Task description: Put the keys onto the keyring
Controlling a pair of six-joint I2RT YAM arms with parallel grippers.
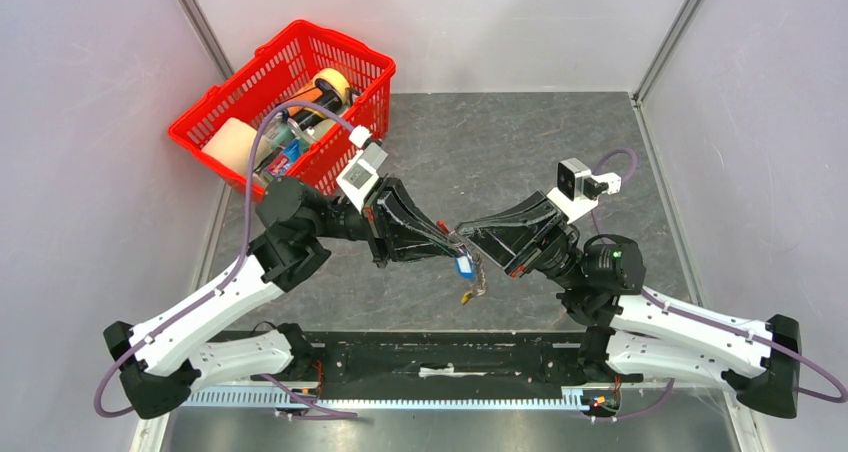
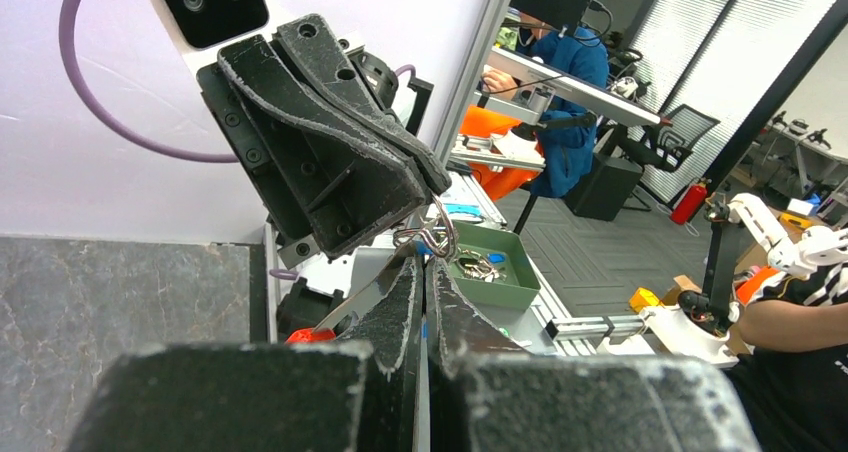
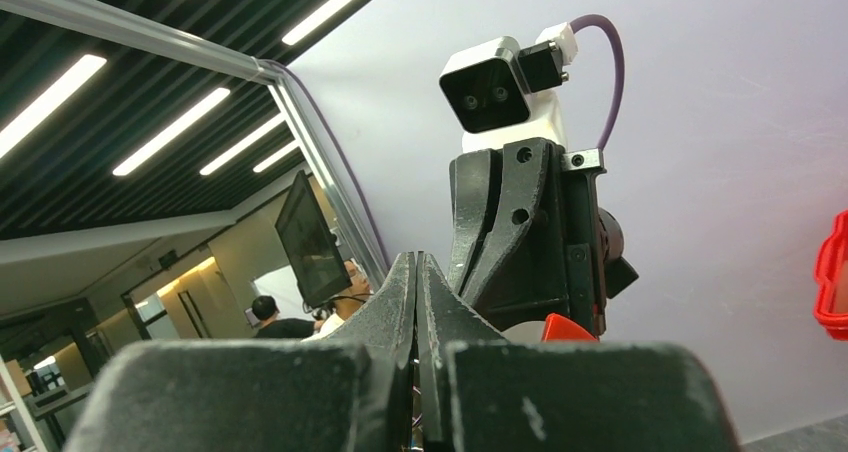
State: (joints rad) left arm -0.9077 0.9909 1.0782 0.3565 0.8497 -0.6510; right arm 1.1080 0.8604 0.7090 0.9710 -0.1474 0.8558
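Red basket [image 1: 215,102] is sitting at 10 o'clock, holding a pale sponge [image 1: 232,144], a tape roll [image 1: 333,84] and more. Near the middle, both grippers are meeting: left gripper [image 1: 452,255] is pinching the blue key [image 1: 465,265], right gripper [image 1: 472,240] is pinching the keyring [image 1: 476,284], its metal bits dangling toward 6 o'clock.

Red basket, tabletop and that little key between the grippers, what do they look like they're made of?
Red basket: probably moulded plastic, going by the glossy, uniform red and the open lattice walls.
Tabletop: grey, matte and veined like stone, though it could be a printed laminate.
Key: the blue head looks like plastic. The blade is too small to judge here.
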